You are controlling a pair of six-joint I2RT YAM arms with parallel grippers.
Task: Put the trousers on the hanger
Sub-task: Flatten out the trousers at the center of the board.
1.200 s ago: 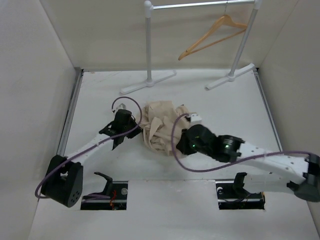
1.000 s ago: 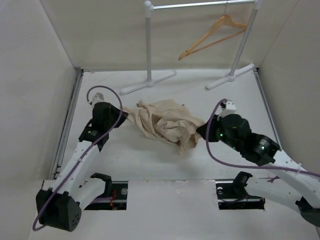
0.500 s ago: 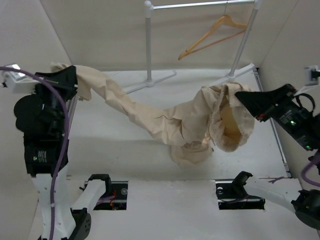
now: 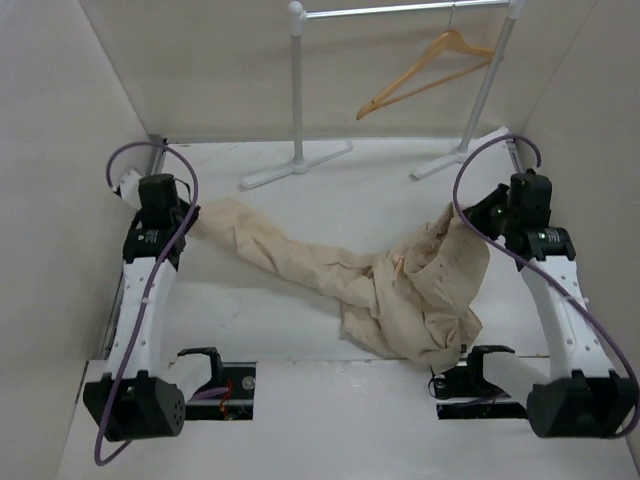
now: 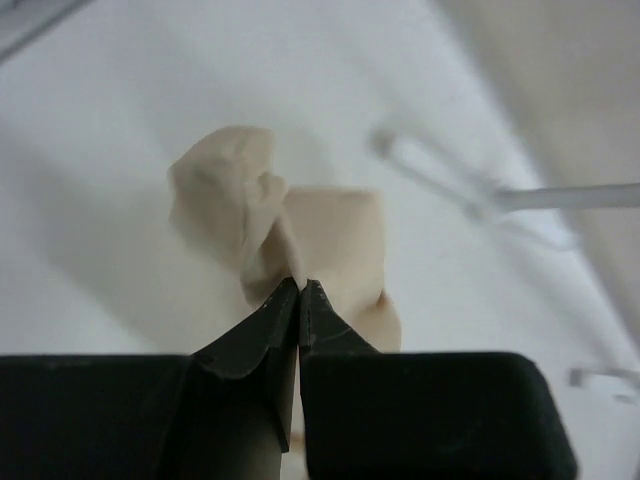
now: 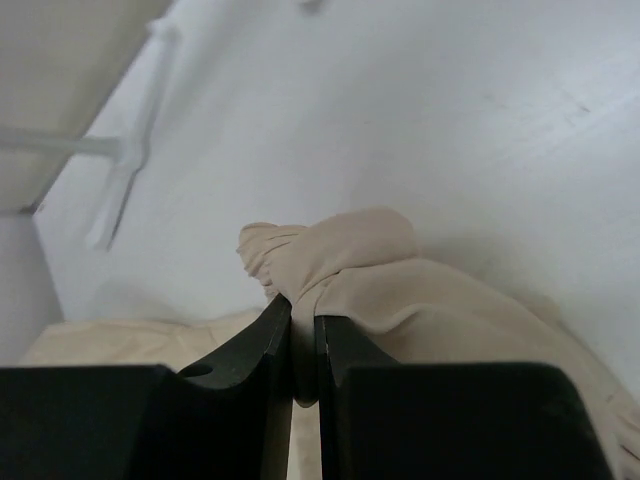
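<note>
Beige cloth, drawn out wide: the trousers (image 4: 380, 285) are held up stretched above the white surface (image 4: 330, 190). One leg end is at the left, and the bunched bulk (waist or seat, we cannot tell which) hangs toward the near right.

Left hand (image 5: 300, 285) is pressed together on a thin tip of the leg cloth. Right hand (image 6: 303, 305) pinches a thicker gathered fold, jaws nearly together. The wooden hanger (image 4: 425, 72) hangs by its hook on the white garment rack (image 4: 298, 90) at the far end, well apart from the cloth.

Risks, as we judge them:
- The left pinch takes very little fabric, so a hard pull apart could slip it free.
- The bulk hangs close to the front edge and the right arm's base, so dragging could snag it there.
- The hanger hangs loose and could swing or unhook if cloth is pushed against it.

Room: there is open surface between the cloth and the rack feet. The side walls stand close beside both arms, and the rack feet splay inward.
</note>
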